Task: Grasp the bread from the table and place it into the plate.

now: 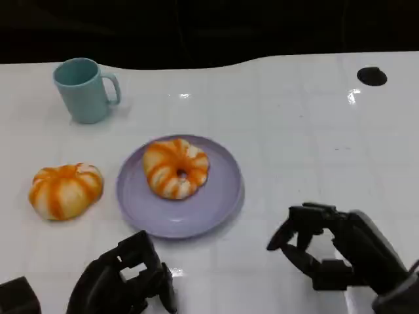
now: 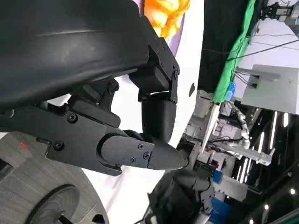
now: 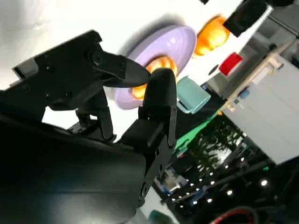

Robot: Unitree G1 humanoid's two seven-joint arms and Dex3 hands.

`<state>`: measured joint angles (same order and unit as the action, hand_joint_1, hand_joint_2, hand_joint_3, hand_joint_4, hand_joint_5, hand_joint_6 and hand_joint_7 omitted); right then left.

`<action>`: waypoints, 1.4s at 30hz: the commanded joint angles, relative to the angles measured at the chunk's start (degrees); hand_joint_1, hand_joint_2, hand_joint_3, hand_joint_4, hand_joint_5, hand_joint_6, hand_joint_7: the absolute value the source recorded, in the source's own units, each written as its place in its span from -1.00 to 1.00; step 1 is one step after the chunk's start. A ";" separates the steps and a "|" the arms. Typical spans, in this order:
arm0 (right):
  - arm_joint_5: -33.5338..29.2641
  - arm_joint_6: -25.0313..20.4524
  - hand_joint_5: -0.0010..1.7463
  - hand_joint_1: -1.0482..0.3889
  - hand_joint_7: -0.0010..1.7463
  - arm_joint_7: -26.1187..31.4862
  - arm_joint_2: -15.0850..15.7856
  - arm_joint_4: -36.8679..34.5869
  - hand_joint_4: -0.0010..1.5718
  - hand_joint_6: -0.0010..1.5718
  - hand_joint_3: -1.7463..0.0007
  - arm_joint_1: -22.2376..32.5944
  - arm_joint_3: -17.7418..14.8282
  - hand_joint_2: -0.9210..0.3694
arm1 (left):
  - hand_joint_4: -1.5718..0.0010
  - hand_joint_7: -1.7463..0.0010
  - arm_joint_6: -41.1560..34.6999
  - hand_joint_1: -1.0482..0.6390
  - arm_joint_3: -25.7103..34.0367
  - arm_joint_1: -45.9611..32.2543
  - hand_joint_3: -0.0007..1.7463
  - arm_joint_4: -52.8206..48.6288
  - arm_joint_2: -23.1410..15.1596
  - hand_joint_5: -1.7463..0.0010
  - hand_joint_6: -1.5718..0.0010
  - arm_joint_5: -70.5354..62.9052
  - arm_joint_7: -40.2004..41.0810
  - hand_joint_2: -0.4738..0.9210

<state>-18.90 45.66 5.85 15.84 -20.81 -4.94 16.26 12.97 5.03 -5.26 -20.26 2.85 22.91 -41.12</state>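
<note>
Two hands (left (image 1: 127, 278), right (image 1: 327, 248)), two breads (image 1: 175, 168) (image 1: 65, 190), one plate (image 1: 222, 196), one mug (image 1: 84, 89)

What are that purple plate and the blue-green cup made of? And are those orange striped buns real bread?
The plate looks like smooth plastic or glazed ceramic; its even lilac surface has a soft sheen. The cup seems the same, matte teal with a moulded handle. The bun on the plate and the bun on the table look glossy with very vivid orange stripes, so probably toy replicas, though I can't be sure.
</note>
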 commanded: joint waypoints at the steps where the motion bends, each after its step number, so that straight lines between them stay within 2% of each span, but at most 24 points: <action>1: 6.18 2.04 0.98 0.27 0.55 -4.09 1.30 2.83 -0.05 -0.04 -0.49 4.47 -1.91 -0.22 | -0.03 -0.84 0.15 -0.54 0.15 -0.08 -0.75 -0.05 -0.82 -1.00 0.13 0.05 0.30 1.00; 3: 8.81 1.21 1.00 0.27 0.59 -5.80 1.00 5.04 -0.03 -0.03 -0.61 6.83 -2.51 -0.13 | -0.03 -0.83 0.18 -0.54 0.10 -0.13 -0.75 0.01 -0.81 -1.00 0.13 0.00 0.33 1.00; 5: 11.28 -1.06 1.00 0.27 0.61 -7.63 0.62 8.21 -0.02 -0.04 -0.64 9.29 -3.06 -0.13 | -0.03 -0.82 0.01 -0.53 0.12 -0.13 -0.75 0.00 -0.83 -1.00 0.13 0.07 0.33 1.00; 9: 15.03 -7.46 1.00 0.27 0.67 -10.65 0.30 15.75 -0.01 -0.09 -0.57 14.61 -4.04 -0.23 | -0.03 -0.81 -0.24 -0.53 0.20 -0.09 -0.75 0.04 -0.81 -1.00 0.12 0.27 0.37 1.00; 13: 15.15 -9.90 1.00 0.29 0.67 -11.43 -0.88 17.26 -0.01 -0.11 -0.54 16.43 -5.16 -0.27 | -0.02 -0.79 -0.77 -0.52 0.35 -0.09 -0.76 0.17 -0.81 -1.00 0.12 0.65 0.25 1.00; 18: 12.67 -7.01 1.00 0.30 0.70 -10.08 -2.84 11.75 0.00 -0.11 -0.53 14.76 -6.60 -0.26 | -0.02 -0.79 -0.75 -0.52 0.49 -0.36 -0.76 0.56 -1.00 -1.00 0.11 0.52 0.31 1.00; 24: 8.53 -2.72 1.00 0.29 0.68 -8.10 -4.05 5.84 0.01 -0.07 -0.62 12.34 -7.78 -0.15 | -0.01 -0.78 -1.49 -0.51 0.40 -0.59 -0.76 1.13 -1.13 -1.00 0.12 0.74 0.08 1.00; 33: 2.44 2.80 0.99 0.31 0.64 -3.34 -3.93 -0.30 -0.03 -0.07 -0.64 9.76 -9.41 -0.09 | -0.01 -0.79 -1.50 -0.51 0.18 -0.55 -0.76 1.13 -0.89 -1.00 0.11 0.50 0.29 1.00; 42: 0.57 7.28 0.94 0.30 0.55 -0.74 -3.66 -4.35 -0.02 -0.05 -0.67 8.01 -10.12 -0.04 | -0.02 -0.78 -1.26 -0.53 0.27 -0.35 -0.78 0.76 -0.82 -1.00 0.11 0.57 0.13 1.00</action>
<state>-18.26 51.38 3.89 11.41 -24.11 3.47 7.19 11.65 5.08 -5.42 -19.55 2.66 23.04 -41.12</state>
